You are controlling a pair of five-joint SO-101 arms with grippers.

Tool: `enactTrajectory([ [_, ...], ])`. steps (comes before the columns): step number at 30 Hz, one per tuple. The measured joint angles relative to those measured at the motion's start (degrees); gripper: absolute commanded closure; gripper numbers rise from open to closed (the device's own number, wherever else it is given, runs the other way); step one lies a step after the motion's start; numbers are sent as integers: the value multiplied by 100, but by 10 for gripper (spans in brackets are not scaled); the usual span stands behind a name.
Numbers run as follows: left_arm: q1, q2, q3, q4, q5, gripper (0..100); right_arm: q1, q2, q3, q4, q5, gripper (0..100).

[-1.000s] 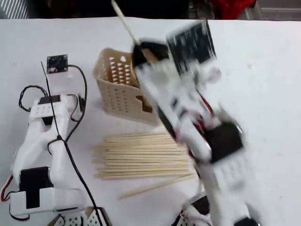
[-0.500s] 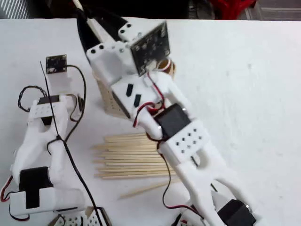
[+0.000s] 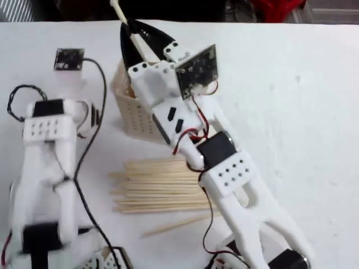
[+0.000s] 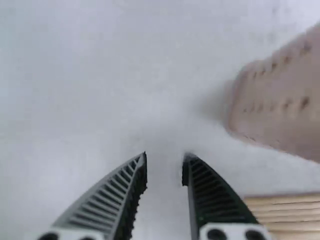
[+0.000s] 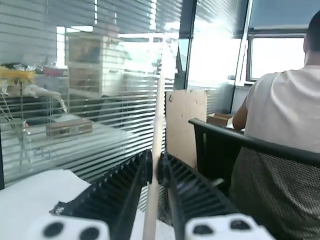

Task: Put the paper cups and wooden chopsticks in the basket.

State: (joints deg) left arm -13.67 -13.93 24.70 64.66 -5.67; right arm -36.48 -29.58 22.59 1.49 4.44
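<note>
While the right gripper (image 3: 130,26) hangs above the far rim of the tan, perforated basket (image 3: 132,115), we see its black jaws clenched on one wooden chopstick (image 3: 117,8), which slants upward past the far table edge. A pile of chopsticks (image 3: 160,188) lies flat on the white table (image 3: 303,84), just in front of the basket between the two arms. One stray stick (image 3: 179,224) lies apart, nearer the arm bases. The left gripper (image 4: 164,161) sits low over the table near the basket, jaws slightly parted and grasping nothing.
</note>
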Motion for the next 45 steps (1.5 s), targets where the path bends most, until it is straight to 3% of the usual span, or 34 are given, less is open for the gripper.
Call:
enactTrajectory([
  [10, 870, -3719, 580, 563, -484, 721, 35, -123, -26, 0, 0, 982],
  [18, 1916, -5354, 1064, 563, -501, 640, 211, -9, -826, 475, -9, 982],
  [24, 2268, -6708, 1064, 563, 114, 623, 554, 352, -1143, 782, -1002, 982],
  [31, 2453, -6831, 1081, 396, 633, 622, 492, 422, -1152, 1125, -1310, 982],
  [45, 2453, -6470, 1081, -501, 879, 622, 53, 431, -1222, 1705, -1336, 982],
])
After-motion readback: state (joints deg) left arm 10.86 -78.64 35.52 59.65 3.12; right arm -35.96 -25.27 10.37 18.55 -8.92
